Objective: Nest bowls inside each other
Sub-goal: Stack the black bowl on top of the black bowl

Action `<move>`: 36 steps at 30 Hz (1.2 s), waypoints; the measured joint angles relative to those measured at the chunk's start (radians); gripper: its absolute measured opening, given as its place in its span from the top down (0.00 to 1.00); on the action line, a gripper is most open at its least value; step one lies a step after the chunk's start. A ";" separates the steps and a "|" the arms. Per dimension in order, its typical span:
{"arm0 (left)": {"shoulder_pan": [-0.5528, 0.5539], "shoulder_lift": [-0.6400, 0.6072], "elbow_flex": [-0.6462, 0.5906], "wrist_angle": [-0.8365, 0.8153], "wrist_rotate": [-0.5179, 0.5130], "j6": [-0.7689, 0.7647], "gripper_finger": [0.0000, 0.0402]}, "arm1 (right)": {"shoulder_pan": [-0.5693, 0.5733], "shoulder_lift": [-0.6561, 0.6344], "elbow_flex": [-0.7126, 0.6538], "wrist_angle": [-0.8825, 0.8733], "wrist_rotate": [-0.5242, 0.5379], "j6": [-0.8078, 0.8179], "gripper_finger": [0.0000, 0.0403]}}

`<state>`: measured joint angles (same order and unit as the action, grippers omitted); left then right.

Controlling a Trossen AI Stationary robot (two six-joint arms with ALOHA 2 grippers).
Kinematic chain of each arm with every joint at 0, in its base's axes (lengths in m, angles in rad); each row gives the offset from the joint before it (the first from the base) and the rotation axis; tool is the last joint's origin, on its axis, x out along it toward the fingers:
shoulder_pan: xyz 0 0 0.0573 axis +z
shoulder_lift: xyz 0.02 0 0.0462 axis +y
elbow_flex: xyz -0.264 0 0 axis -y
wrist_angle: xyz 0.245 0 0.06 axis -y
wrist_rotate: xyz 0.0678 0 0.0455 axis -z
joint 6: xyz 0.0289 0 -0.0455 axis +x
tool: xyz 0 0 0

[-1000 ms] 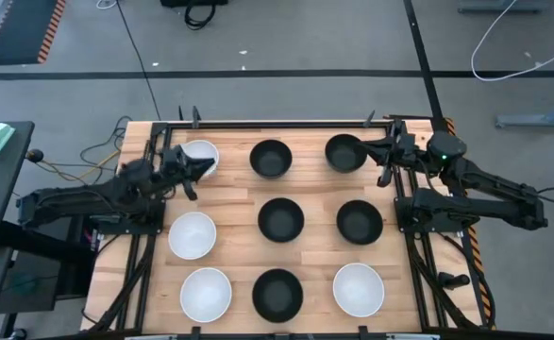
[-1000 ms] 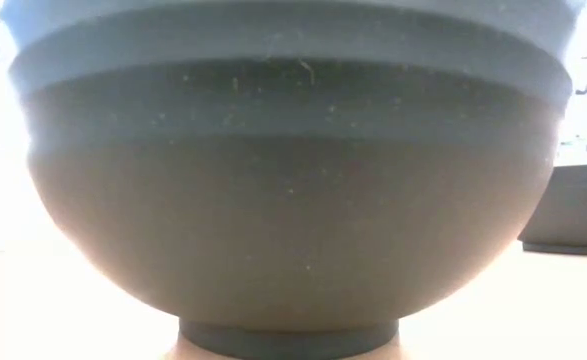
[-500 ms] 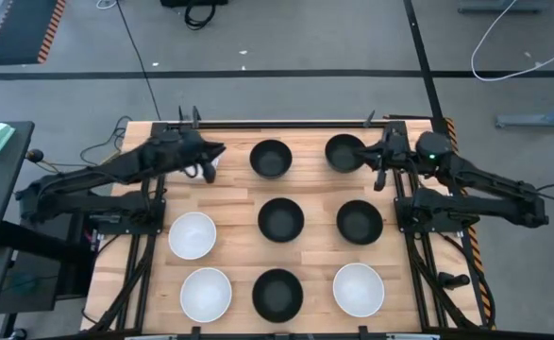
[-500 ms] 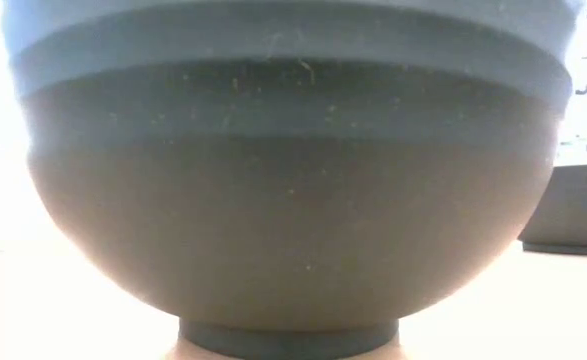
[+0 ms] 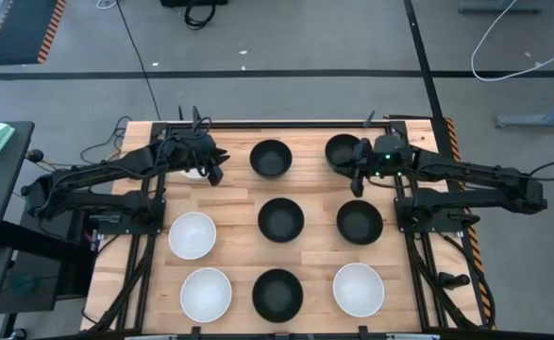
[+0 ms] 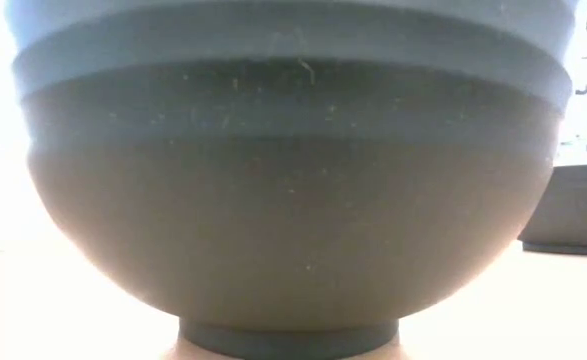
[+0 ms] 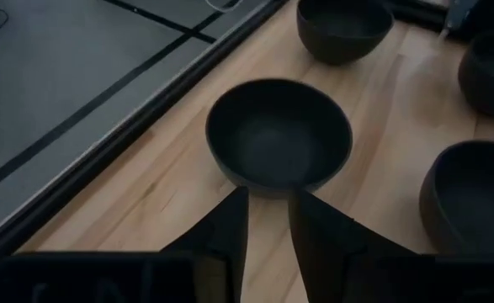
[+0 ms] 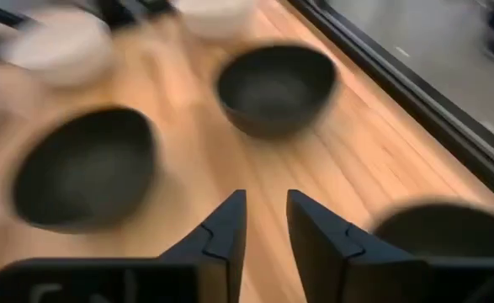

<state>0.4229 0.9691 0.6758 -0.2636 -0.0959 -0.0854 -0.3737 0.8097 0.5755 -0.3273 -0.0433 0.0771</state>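
Bowls are seen spread over the wooden table point(image 5: 234, 198) in three rows in the high view. In the far row a white bowl point(image 5: 192, 172) is mostly hidden under the left gripper point(image 5: 216, 170), with a black bowl point(image 5: 271, 158) at the middle and another black bowl point(image 5: 341, 151) toward the right. The middle row holds a white bowl point(image 5: 193, 234) and two black bowls point(image 5: 281, 219) point(image 5: 360, 221); the near row holds a white bowl point(image 5: 206, 293), a black bowl point(image 5: 277, 292) and a white bowl point(image 5: 359, 288). The right gripper point(image 5: 356, 177) is placed just beside the far right black bowl, on its near side. In each wrist view the jaws are shown with a narrow gap between the fingertips, nothing pinched between them. In the left wrist view the far middle black bowl point(image 7: 278, 135) lies just ahead of the fingertips. The low view is filled almost wholly by the side of one black bowl point(image 6: 293, 190) standing on the table.
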 joint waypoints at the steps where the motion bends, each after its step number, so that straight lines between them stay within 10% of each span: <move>1: 0.000 0.000 0.000 -0.007 0.000 0.003 0.76 | -0.008 0.004 0.000 -0.022 0.027 0.005 0.74; 36: 0.080 0.114 0.000 -0.007 -0.031 0.029 0.77 | -0.186 0.314 0.000 -0.217 0.076 -0.027 0.71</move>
<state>0.5027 1.0836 0.6762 -0.2705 -0.1265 -0.0560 -0.5592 1.1236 0.5755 -0.5443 0.0326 0.0502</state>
